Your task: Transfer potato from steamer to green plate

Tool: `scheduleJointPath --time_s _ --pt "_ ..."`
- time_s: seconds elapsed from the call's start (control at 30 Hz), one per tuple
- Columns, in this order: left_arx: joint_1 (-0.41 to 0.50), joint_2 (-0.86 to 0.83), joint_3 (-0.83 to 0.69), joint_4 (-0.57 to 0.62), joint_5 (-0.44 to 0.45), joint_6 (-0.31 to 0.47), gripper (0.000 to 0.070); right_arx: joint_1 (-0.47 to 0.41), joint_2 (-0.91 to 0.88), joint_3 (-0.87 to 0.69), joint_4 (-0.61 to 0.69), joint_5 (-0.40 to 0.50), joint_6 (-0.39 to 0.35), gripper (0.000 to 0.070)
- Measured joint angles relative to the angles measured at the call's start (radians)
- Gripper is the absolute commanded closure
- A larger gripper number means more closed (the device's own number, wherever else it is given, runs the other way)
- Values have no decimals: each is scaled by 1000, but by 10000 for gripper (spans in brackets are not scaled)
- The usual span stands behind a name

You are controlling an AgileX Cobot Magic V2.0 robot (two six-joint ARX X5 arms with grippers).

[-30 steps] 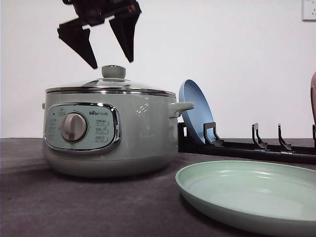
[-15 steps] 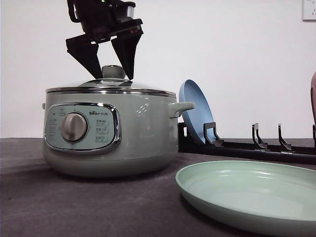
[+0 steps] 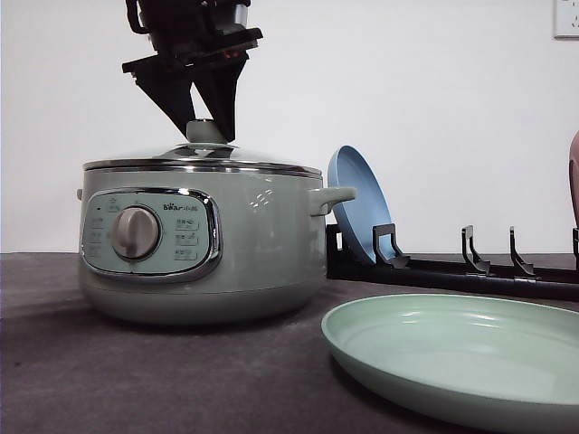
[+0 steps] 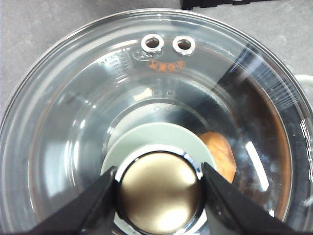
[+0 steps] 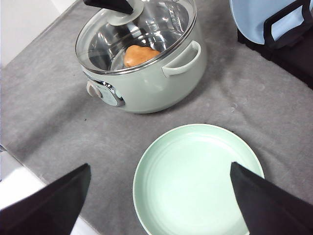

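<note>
Sitting nearest in the front view, at about five o'clock, is the green plate (image 3: 461, 357), bare and flat on the grey cloth, evidently left open to receive the food. From the right wrist view the right gripper (image 5: 159, 198) hangs above it with its fingers spread wide and nothing between them, which looks like waiting for its turn.

Further back, at about nine o'clock from the plate, stands the steamer (image 3: 204, 240), its dial facing forward and its glass lid (image 3: 204, 155) on. Through the glass the potato (image 5: 141, 54) lies on the pot's floor; in the left wrist view a slice of it (image 4: 220, 154) peeks out from under the knob's base, at roughly three o'clock from the knob (image 4: 160, 191).

The left gripper (image 3: 204, 127) is down over the lid, one finger on each side of the knob (image 3: 206, 132). In the left wrist view the fingers (image 4: 100, 200) touch the chromed cap on both flanks, so I judge it closed narrow on the knob, gripping it there because that is the lid's only handle. The lid must come off before anything can reach the potato.

Beyond, at about two o'clock from the pot, a blue plate (image 3: 357, 212) leans upright in a black rack (image 3: 452, 267).
</note>
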Motion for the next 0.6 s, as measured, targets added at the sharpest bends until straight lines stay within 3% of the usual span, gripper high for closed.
scheduleJointPath --time_s 0.33,0.6 --pt "2 11 39 -38 0 -1 691 0 0 0 0 0 6 121" --pt "10 16 228 -165 -1 -11 691 0 0 0 0 0 6 121"
